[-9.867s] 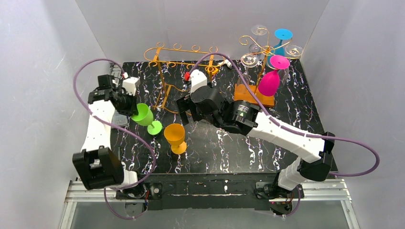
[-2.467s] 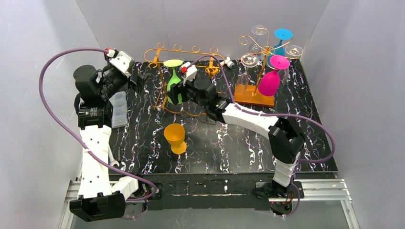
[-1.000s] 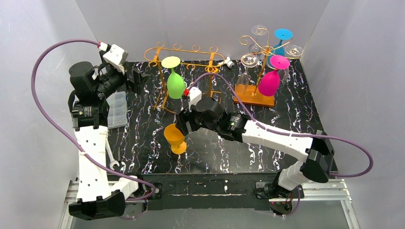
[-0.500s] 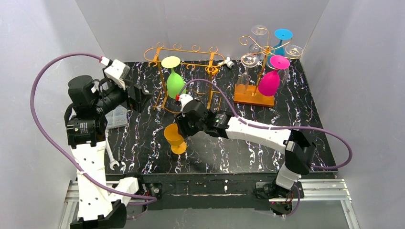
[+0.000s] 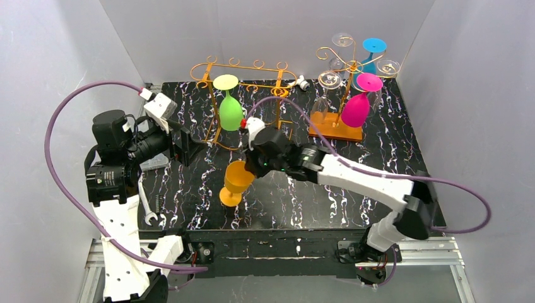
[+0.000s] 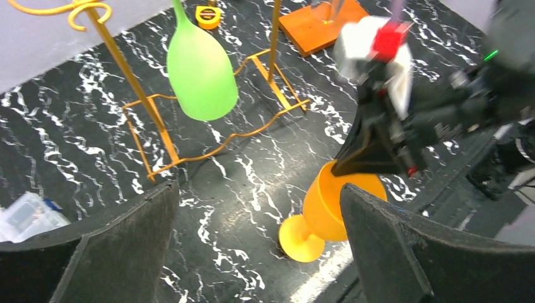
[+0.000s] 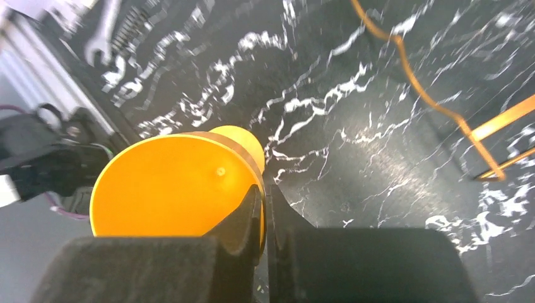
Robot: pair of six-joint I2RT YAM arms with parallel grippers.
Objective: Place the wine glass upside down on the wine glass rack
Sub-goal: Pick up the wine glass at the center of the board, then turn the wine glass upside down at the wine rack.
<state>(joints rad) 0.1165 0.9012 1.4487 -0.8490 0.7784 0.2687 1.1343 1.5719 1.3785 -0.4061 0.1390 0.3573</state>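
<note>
Right gripper (image 7: 265, 189) pinched tight on rim of orange wine glass (image 5: 237, 179), centre of top view; glass tilted, foot toward lower left. Left gripper (image 5: 183, 146) wide, holding nothing, left of centre. Green glass (image 5: 231, 112) hangs upside down on gold rack (image 5: 209, 65), upper centre.

The top view looks down from high behind the near edge over the whole counter (image 5: 404, 132). All three share the orange glass (image 5: 237, 179): left wrist from farther off, right wrist close above its rim.

Wrench (image 5: 146, 206) near plastic box (image 5: 155, 163)
</note>
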